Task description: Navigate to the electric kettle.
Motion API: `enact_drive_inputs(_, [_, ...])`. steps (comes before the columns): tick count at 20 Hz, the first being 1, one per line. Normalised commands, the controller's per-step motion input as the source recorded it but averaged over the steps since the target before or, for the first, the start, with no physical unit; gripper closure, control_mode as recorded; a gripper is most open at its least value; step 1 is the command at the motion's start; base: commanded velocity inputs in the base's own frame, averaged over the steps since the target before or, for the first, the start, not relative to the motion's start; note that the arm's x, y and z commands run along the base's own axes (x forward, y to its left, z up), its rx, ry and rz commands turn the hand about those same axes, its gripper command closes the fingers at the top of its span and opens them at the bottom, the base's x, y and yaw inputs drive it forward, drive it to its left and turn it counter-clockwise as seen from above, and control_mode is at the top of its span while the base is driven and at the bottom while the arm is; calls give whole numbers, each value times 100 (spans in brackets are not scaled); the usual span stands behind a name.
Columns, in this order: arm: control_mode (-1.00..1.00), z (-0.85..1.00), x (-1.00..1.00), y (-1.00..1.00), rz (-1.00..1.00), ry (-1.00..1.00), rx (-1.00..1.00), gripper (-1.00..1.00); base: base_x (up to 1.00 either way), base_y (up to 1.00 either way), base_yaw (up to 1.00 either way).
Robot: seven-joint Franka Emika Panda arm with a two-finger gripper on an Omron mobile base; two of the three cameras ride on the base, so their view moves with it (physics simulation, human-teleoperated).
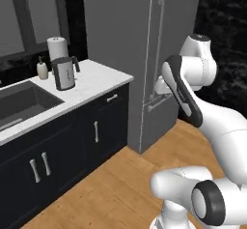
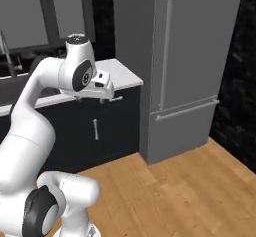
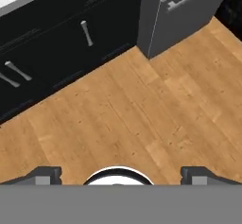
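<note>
I'm mid-approach: the grey fridge fills my front, the dark cabinets and white counter run off left. The kettle stands there beside the sink. My gripper hangs spread wide, empty, over bare floor. I judge the base must drive leftward.

White worktop over dark cupboards.
On it stand the electric kettle, a white paper towel roll behind it, and a small soap bottle beside the sink.
</note>
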Motion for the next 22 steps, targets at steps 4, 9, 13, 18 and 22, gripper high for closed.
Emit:
enact_drive_inputs(4, [100, 0, 0, 0, 0, 0, 0, -100, 76, -10, 60])
enact_drive_inputs(9, [100, 0, 0, 0, 0, 0, 0, -100, 96, -11, 50])
enact_drive_inputs(13, [100, 0, 0, 0, 0, 0, 0, -100, 95, -22, 32])
enact_drive_inputs(18, [100, 0, 0, 0, 0, 0, 0, -100, 72, -47, 19])
enact_drive_inputs(22, [100, 0, 0, 0, 0, 0, 0, -100, 84, -40, 21])
